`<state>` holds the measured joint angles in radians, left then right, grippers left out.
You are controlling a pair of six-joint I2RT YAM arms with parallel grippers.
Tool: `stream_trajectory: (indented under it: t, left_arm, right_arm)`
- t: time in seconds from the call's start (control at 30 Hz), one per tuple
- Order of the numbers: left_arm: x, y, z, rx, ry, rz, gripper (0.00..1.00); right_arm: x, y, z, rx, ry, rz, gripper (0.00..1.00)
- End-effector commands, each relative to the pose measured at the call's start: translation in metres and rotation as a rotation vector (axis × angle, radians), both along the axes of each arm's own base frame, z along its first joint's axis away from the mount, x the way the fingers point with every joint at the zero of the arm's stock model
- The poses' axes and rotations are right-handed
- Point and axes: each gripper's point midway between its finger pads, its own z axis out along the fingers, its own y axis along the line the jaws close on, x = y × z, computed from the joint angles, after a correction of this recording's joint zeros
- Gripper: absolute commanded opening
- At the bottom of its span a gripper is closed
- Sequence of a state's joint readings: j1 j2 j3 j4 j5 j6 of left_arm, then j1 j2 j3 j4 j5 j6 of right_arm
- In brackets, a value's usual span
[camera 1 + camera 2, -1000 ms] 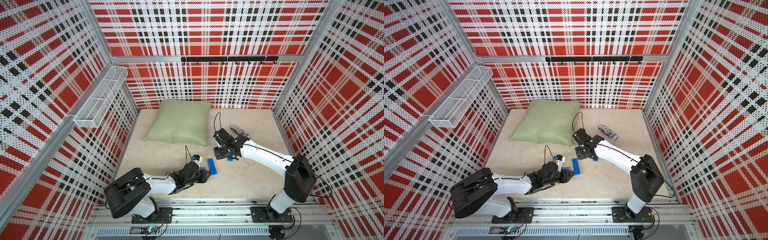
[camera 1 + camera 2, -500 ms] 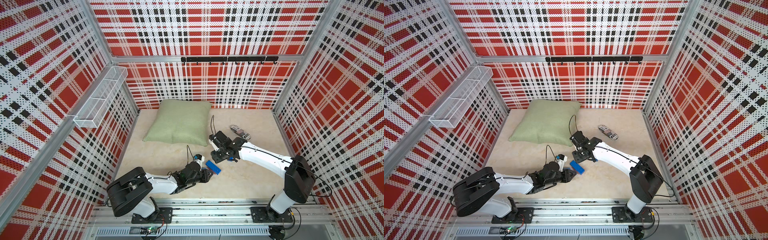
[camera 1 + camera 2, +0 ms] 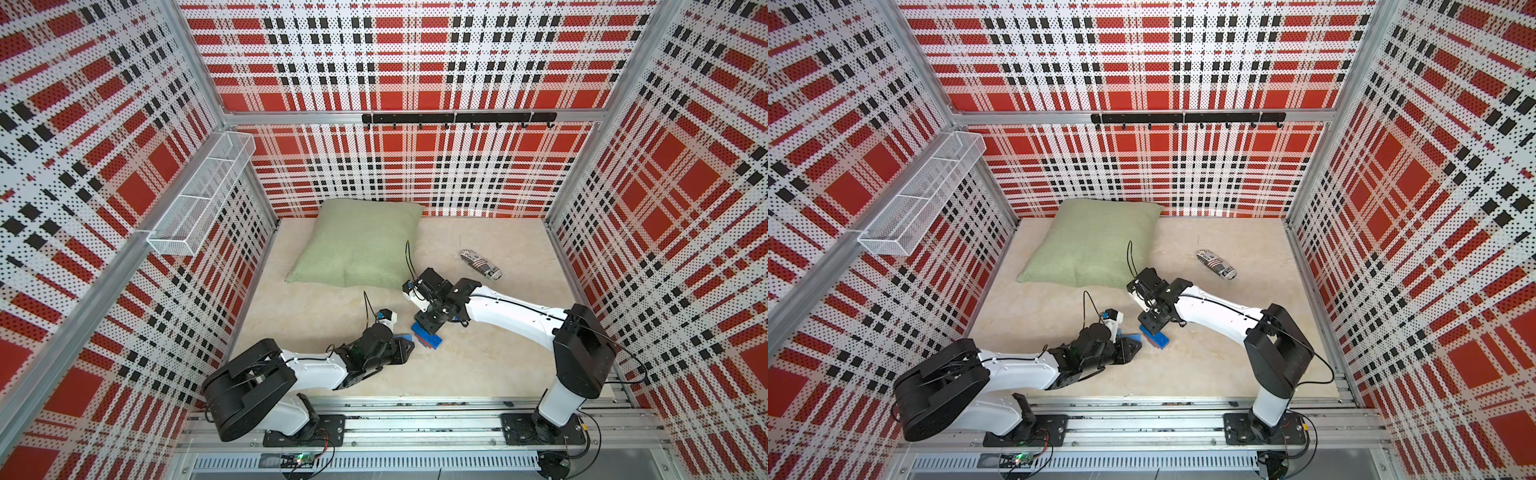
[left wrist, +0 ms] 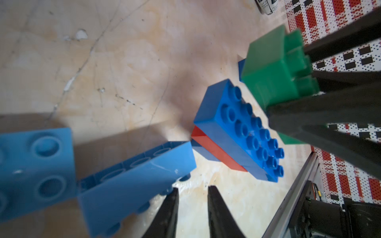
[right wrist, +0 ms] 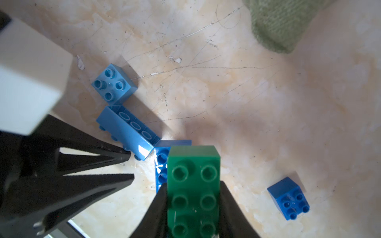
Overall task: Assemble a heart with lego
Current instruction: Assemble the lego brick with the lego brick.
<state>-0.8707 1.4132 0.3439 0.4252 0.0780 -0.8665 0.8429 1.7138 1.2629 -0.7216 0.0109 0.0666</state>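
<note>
A stack of lego, a long dark blue brick (image 4: 237, 131) on a red brick (image 4: 214, 150), lies on the floor mid-front (image 3: 430, 340). My right gripper (image 5: 193, 184) is shut on a green brick (image 5: 193, 164) and holds it over one end of that stack (image 3: 1156, 332). My left gripper (image 4: 192, 188) sits low beside the stack, its fingers a little apart with only floor between them. One fingertip (image 4: 174, 191) is against a long light blue brick (image 4: 134, 181) lying on its side. A light blue square brick (image 5: 113, 84) lies just behind it. No heart shape shows.
A dark blue square brick (image 5: 288, 197) lies alone on the floor. A green pillow (image 3: 357, 245) fills the back left, and a small printed roll (image 3: 480, 264) lies back right. A wire basket (image 3: 199, 199) hangs on the left wall. The arms' base rail (image 3: 415, 419) runs along the front.
My right gripper has carried the green brick forward and left, to above the stack. The dark blue stack has turned on the floor. The left gripper has barely moved.
</note>
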Motion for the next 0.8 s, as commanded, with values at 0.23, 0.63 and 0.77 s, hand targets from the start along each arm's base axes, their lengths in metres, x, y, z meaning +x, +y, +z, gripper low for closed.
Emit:
stream_trajectory:
  t: [0.23, 0.63, 0.77]
  left_arm:
    - [-0.001, -0.011, 0.002, -0.016, -0.007, -0.039, 0.30]
    - [-0.002, -0.021, 0.003, -0.018, -0.005, -0.058, 0.32]
    - [-0.001, -0.023, 0.004, -0.018, -0.007, -0.059, 0.32]
  right_arm:
    - [-0.010, 0.006, -0.015, -0.030, 0.016, 0.095, 0.35]
    - [-0.019, 0.005, -0.018, -0.031, 0.040, 0.125, 0.36]
    - [-0.022, 0.006, -0.020, -0.024, 0.045, 0.136, 0.36]
